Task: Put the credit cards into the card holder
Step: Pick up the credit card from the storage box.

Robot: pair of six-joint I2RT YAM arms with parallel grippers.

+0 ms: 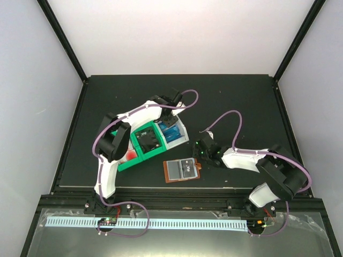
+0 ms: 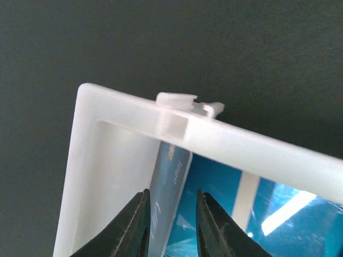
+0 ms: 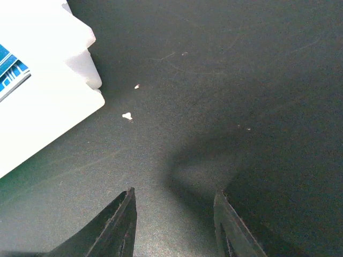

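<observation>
Open flat on the mat lies the reddish-brown card holder (image 1: 172,172), with a black card (image 1: 188,168) on its right half. Blue credit cards (image 2: 225,209) lie in the white bin (image 2: 241,142). One blue card (image 2: 170,176) stands tilted against the bin's wall, between the fingers of my left gripper (image 2: 172,193). It rests by the left finger, and a gap shows before the right finger. From above, the left gripper (image 1: 169,121) reaches down into the white bin (image 1: 184,135). My right gripper (image 3: 174,195) stands open over bare mat, just right of the card holder.
Green bins (image 1: 140,156) adjoin the white one on its left, holding black cards (image 1: 150,138) and a red card (image 1: 130,155). The white bin's corner (image 3: 43,123) shows at the right wrist view's upper left. Black frame rails border the mat.
</observation>
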